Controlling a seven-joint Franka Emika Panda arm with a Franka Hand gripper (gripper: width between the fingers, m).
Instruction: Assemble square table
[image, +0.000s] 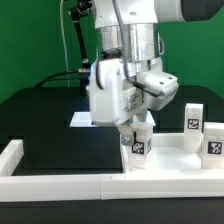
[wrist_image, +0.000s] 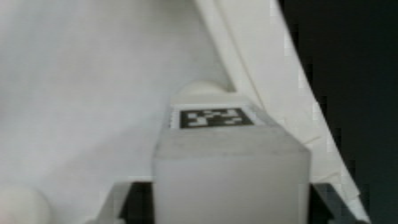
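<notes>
Tabletop lies flat on the surface, below the gripper. Gripper is clamped on a leg, which stands in the tabletop's corner. Step looks like leg fitting; next: keep twisting leg in its corner hole. Two other legs stand in the tabletop.

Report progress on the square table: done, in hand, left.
Done: two legs stand in the tabletop at the exterior view's right. In hand: the gripper is shut on one leg, standing in the tabletop's corner. Left: at least the held leg still needs twisting in.
</notes>
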